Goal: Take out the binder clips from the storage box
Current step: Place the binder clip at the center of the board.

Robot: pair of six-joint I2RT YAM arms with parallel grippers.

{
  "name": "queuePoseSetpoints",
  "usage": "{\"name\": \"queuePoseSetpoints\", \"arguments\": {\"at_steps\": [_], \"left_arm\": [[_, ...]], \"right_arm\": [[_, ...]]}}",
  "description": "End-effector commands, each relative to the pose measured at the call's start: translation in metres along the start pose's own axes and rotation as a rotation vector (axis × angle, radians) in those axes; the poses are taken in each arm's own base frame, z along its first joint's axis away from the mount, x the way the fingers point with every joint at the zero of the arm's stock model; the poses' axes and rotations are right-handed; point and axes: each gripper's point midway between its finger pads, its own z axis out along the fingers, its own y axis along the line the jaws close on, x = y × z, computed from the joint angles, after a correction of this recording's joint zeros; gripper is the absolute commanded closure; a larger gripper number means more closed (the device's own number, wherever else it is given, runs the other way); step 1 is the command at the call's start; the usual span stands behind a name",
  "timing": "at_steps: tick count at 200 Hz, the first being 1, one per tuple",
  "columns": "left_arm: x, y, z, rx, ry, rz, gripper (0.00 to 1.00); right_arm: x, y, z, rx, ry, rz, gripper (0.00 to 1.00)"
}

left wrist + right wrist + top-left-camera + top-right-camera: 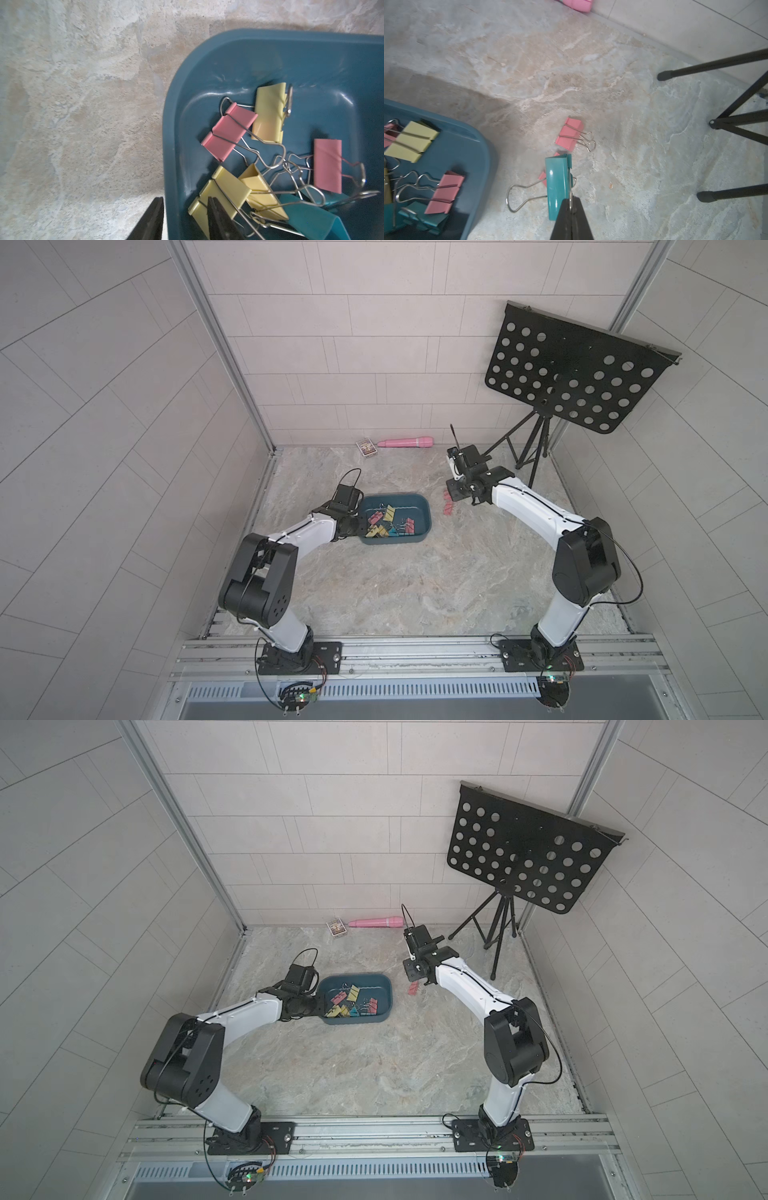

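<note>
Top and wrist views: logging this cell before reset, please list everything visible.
storage box: one, dark teal, centre
binder clips: at least six, pink, yellow, teal, in box
loose clips: at least two, pink, on table beside box
teal clip: one, in right gripper
pink cylinder: one, against back wall
card box: one, printed, beside cylinder
music stand: one, black, back right
left gripper: black, astride box rim
right gripper: black, shut on teal clip

no legible text, number, brand name or sign in any view. printed face of the small card box (367,446): multicoloured pattern only, too small to read in both top views. print not resolved into letters or digits.
</note>
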Motion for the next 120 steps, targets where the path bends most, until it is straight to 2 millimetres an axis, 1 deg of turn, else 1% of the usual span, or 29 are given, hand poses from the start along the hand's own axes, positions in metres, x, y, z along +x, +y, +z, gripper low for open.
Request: {"name": "queuePoseSetpoints", "arguments": {"at_steps": [1, 37, 50, 85, 120], "left_arm": [[-0.001, 0.003, -0.006, -0.005, -0.012, 0.001, 0.57], [-0.001, 0.002, -0.005, -0.004, -0.012, 0.003, 0.57], [-0.001, 0.002, -0.005, -0.004, -0.012, 0.002, 0.57], [-0.001, 0.002, -0.004, -0.002, -0.009, 0.004, 0.57], [-0.001, 0.003, -0.005, -0.004, -0.012, 0.004, 0.57]], "right_arm": [[-0.001, -0.023, -0.010, 0.050, -0.018, 0.005, 1.00], [0.015, -0.058, 0.001, 0.163, 0.034, 0.009, 1.00], [0.021, -0.067, 0.007, 0.204, 0.051, 0.001, 1.00], [0.032, -0.077, 0.022, 0.240, 0.091, 0.007, 1.00], [0.034, -0.083, 0.036, 0.266, 0.109, 0.010, 1.00]]}}
